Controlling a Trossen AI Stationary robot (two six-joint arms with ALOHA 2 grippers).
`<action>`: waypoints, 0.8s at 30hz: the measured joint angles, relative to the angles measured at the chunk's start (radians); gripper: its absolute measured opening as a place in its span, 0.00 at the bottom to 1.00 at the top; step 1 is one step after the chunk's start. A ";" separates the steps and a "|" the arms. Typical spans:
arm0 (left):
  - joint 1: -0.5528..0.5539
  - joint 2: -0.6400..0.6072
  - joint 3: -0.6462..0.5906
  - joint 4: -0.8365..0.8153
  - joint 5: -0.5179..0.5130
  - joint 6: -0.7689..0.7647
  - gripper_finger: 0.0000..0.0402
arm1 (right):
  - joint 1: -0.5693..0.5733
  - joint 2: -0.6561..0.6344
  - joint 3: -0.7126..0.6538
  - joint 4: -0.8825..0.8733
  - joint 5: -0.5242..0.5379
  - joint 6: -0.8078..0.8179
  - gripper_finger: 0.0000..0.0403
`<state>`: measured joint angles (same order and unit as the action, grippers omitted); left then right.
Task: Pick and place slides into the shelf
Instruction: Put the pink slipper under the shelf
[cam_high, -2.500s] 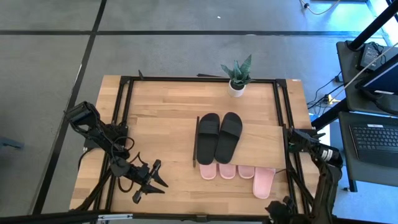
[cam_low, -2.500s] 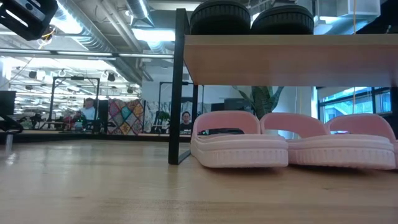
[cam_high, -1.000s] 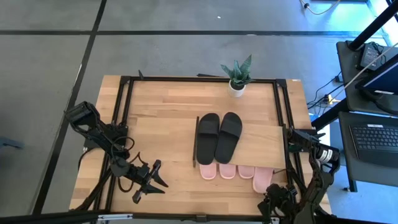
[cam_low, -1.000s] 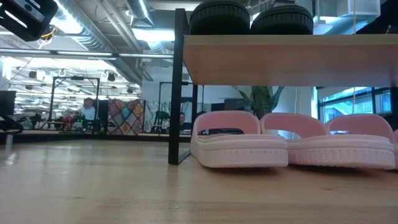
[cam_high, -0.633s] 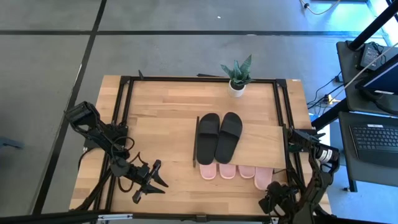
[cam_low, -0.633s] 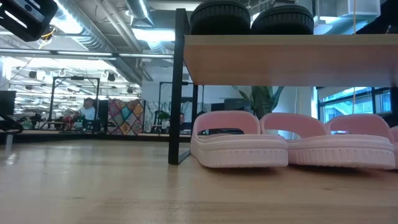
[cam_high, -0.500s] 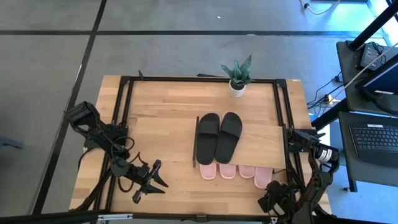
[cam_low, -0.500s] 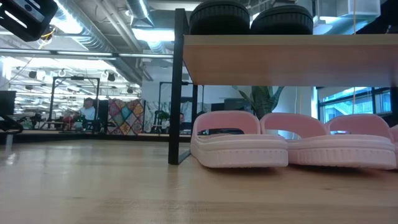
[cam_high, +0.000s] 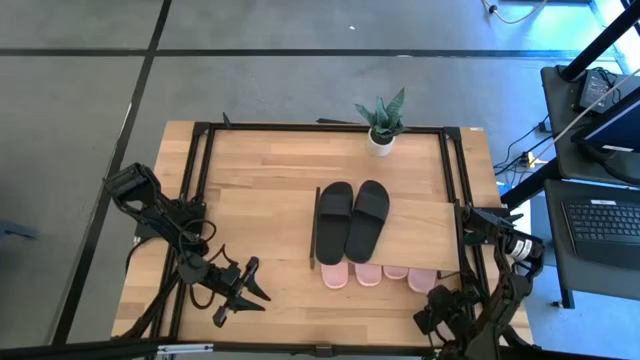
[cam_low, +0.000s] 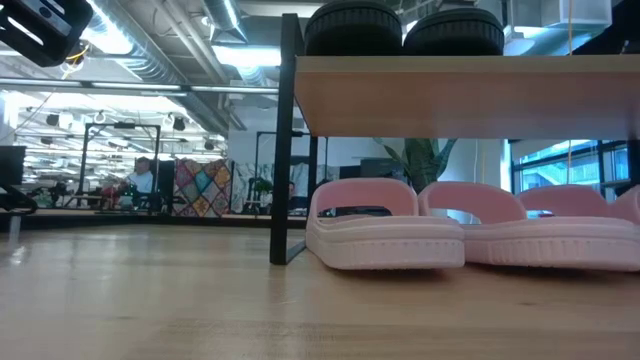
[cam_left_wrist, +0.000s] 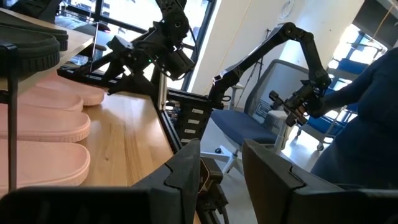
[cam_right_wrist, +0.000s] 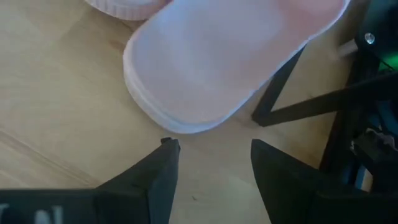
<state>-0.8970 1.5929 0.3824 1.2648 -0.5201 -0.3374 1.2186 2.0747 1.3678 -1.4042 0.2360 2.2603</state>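
The light-wood shelf (cam_high: 415, 232) stands right of the table's middle. Two black slides (cam_high: 352, 220) lie side by side on its top board. Several pale pink slides (cam_high: 350, 275) sit under it, heels poking out toward the near edge. The rightmost pink slide (cam_right_wrist: 211, 68) sticks out a little more. My right gripper (cam_high: 432, 308) is open, just near of that heel, close to the table's near right corner. My left gripper (cam_high: 258, 282) is open and hovers over the near left part of the table, away from the slides. My right gripper (cam_right_wrist: 211, 146) points at the heel end (cam_right_wrist: 186, 124) of the rightmost pink slide, coming low from the table's near side. Its open fingers (cam_right_wrist: 163, 163) stand just behind the heel's rim. I cannot tell whether they touch it. The slide lies flat on the table.
A small potted plant (cam_high: 382, 125) stands at the far edge. A black metal frame (cam_high: 200, 170) runs around the tabletop, and its right rail (cam_high: 462, 270) passes close to my right gripper. Bare wood lies left of the shelf (cam_low: 150, 290). A person (cam_left_wrist: 373, 112) sits beyond the table.
My right gripper has moved a little toward the far edge, staying open. The rightmost pink slide has slid further under the shelf, so less of its heel pokes out. The left arm and the other slides have kept still.
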 joint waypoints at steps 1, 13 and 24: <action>0.000 0.000 0.000 0.000 0.000 0.000 0.28 | -0.002 0.000 0.000 0.001 -0.003 0.000 0.50; 0.000 0.000 0.000 0.000 0.000 0.000 0.28 | -0.003 0.000 0.002 -0.030 -0.018 0.018 0.50; 0.003 0.000 0.000 0.000 -0.014 0.002 0.28 | -0.036 -0.001 -0.001 -0.138 -0.040 0.006 0.50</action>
<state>-0.8940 1.5929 0.3824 1.2644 -0.5339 -0.3351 1.1821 2.0735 1.3670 -1.5425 0.1960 2.2660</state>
